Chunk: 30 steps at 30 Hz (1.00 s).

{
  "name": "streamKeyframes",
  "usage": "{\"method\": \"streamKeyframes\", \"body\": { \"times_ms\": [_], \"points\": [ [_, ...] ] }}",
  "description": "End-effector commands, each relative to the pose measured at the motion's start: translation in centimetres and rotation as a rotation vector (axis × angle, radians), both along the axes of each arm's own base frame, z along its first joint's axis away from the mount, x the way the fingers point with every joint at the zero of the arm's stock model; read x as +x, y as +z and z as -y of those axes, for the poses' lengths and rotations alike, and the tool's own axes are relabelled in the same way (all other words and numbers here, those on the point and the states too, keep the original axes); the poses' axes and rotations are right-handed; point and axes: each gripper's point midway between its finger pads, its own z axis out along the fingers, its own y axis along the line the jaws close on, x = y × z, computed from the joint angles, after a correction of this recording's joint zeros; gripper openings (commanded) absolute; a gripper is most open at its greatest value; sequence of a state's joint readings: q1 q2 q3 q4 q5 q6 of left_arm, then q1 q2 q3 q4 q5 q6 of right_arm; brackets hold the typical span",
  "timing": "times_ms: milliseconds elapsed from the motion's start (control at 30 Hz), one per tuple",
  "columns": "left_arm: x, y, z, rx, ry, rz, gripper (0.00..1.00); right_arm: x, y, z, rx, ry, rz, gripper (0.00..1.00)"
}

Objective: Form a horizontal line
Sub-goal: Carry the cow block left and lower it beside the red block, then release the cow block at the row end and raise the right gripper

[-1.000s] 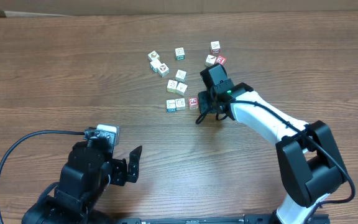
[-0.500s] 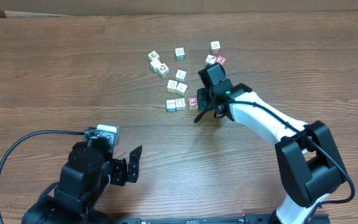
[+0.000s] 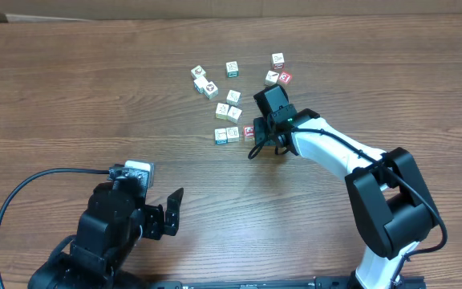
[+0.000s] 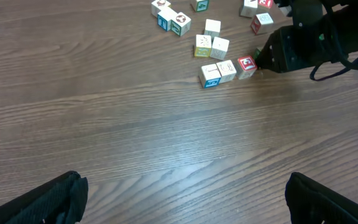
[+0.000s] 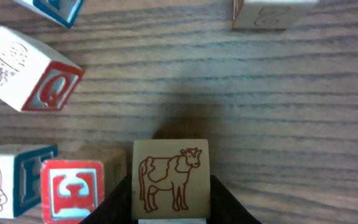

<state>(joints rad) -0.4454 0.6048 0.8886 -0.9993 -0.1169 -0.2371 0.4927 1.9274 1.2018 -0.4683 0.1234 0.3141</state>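
A short row of three cream picture cubes lies near the table's middle: a blue-printed one, a plain-topped one and a red-printed one. The row also shows in the left wrist view. My right gripper sits at the row's right end, shut on a cube with a red cow outline. In the right wrist view the cow cube is just right of the red cube, close beside it. My left gripper is open and empty at the near left, far from the cubes.
Several loose cubes lie scattered behind the row: a pair just behind it, one further back, others at the back left, and some behind my right arm. Bare wood lies in front of the row.
My right gripper has edged a little to the left with the cow cube, closer to the red cube at the row's right end. The left arm has not moved.
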Motion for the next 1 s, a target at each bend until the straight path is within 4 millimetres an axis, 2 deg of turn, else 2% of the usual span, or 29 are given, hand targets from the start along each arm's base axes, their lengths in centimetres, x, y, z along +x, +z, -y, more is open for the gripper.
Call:
{"method": "streamKeyframes", "body": {
  "times_ms": [0,367,967],
  "points": [
    [0.0,0.0,-0.1,-0.004,0.013,0.005,1.0,0.1,-0.3,-0.1,-0.007,-0.007,0.009,0.3],
    [0.0,0.0,-0.1,-0.004,0.013,0.005,1.0,-0.2,-1.4,0.0,-0.016,-0.005,-0.017,0.3],
    [0.0,0.0,-0.1,-0.004,0.013,0.005,1.0,-0.8,-1.4,-1.2,-0.013,0.026,-0.016,0.3]
  ]
}}
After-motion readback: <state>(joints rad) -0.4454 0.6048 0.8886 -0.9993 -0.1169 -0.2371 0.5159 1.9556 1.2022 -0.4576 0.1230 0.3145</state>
